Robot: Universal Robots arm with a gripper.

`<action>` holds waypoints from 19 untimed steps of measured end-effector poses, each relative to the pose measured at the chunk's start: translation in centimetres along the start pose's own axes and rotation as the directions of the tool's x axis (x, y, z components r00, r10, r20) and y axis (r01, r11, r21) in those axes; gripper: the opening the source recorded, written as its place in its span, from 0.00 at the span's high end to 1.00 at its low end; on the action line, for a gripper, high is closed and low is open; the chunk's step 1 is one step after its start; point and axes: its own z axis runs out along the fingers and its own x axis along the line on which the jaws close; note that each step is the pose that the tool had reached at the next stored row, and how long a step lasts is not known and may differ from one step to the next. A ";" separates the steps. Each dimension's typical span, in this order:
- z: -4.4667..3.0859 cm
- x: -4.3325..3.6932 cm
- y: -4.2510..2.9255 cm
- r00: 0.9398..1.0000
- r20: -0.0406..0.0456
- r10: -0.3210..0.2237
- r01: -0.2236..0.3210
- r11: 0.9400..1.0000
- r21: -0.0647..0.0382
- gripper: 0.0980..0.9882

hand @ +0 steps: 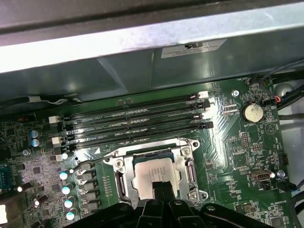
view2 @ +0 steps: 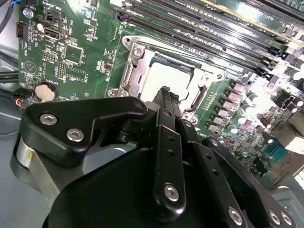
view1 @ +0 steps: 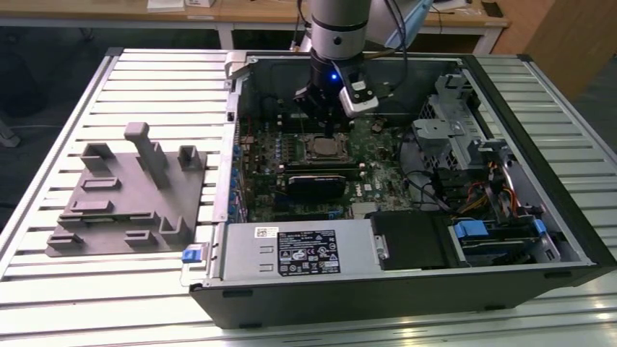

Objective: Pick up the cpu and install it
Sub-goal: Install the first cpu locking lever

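Observation:
The cpu lies flat in the motherboard socket inside the open computer case, its pale silvery top facing up. A metal frame surrounds it. In both wrist views the cpu is partly covered by my black fingers. My gripper hangs straight over the socket, shut, with the two fingertips pressed together and nothing between them. The tips sit over the near edge of the chip. Whether they touch it I cannot tell.
Several memory slots run beside the socket, and a black heatsink block lies on its other side. The grey power supply box stands at the case front. A grey fixture plate rests on the table at the exterior view's left. Drive cages and cables crowd the right.

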 end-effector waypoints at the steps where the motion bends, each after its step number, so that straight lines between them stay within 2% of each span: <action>1: 0.00 0.06 -0.01 1.000 0.000 0.000 0.000 1.000 0.000 0.99; 11: -0.07 1.79 -0.34 1.000 0.000 0.000 0.000 1.000 0.000 0.99; 19: -0.15 3.96 -0.74 1.000 0.000 0.000 0.000 1.000 0.000 0.99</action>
